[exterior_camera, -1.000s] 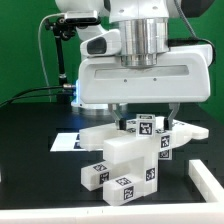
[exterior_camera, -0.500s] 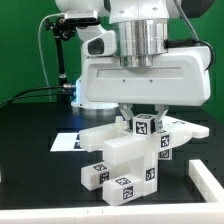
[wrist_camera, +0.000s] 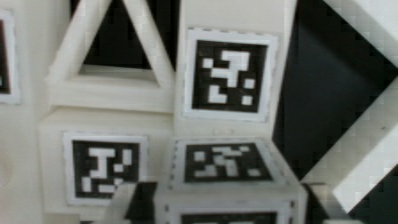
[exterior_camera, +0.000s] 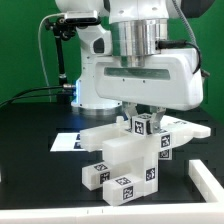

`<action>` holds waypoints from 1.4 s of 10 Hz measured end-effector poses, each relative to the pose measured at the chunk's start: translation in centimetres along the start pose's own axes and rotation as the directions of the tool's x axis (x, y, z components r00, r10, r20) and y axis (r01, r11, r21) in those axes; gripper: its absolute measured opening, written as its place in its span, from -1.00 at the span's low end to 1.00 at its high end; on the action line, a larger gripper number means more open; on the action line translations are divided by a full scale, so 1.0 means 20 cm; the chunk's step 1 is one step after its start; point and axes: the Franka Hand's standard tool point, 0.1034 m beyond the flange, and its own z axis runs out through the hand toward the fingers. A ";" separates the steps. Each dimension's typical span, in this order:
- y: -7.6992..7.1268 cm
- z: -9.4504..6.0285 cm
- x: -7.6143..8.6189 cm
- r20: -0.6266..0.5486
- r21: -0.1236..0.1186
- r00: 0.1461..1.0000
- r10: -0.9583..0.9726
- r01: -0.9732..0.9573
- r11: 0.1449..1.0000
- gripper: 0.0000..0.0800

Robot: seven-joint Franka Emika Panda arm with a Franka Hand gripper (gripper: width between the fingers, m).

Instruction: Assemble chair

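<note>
The partly built chair (exterior_camera: 118, 152) of white tagged blocks stands at the table's middle. A small tagged block (exterior_camera: 143, 125) sits on its top. My gripper (exterior_camera: 144, 113) hangs straight above, fingers on either side of that block's upper part, closed on it. In the wrist view the block's top (wrist_camera: 231, 190) lies between my dark fingertips (wrist_camera: 150, 200), with the chair's tagged panels (wrist_camera: 228, 75) beyond it. My gripper's midpoint in that view (wrist_camera: 233, 207) is over the block.
A white bar-shaped part (exterior_camera: 206, 182) lies at the exterior view's right near the front. The marker board (exterior_camera: 66, 142) lies behind the chair at the left. The arm's base (exterior_camera: 92, 50) and cables stand at the back.
My hand has turned clearly, while the small tagged block stayed in place on the chair.
</note>
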 end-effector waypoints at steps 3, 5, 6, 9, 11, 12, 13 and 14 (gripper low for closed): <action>-0.01 0.00 -0.01 0.006 0.006 0.977 0.214 -0.214 0.977 -0.33; -0.01 0.00 -0.01 0.008 0.006 0.967 0.254 -0.254 0.967 -0.22; -0.01 0.00 -0.01 0.008 0.006 0.969 0.248 -0.248 0.969 -0.22; -0.01 0.00 -0.01 0.009 0.005 0.969 0.248 -0.248 0.969 0.55; -0.03 -0.13 -0.03 0.030 0.032 0.970 0.242 -0.243 0.970 0.60; -0.03 -0.20 -0.05 0.046 0.043 0.970 0.238 -0.240 0.970 0.62; -0.03 -0.32 -0.05 0.077 0.037 0.968 0.239 -0.242 0.970 0.62; -0.05 -0.35 -0.08 0.067 0.045 0.973 0.220 -0.223 0.974 0.62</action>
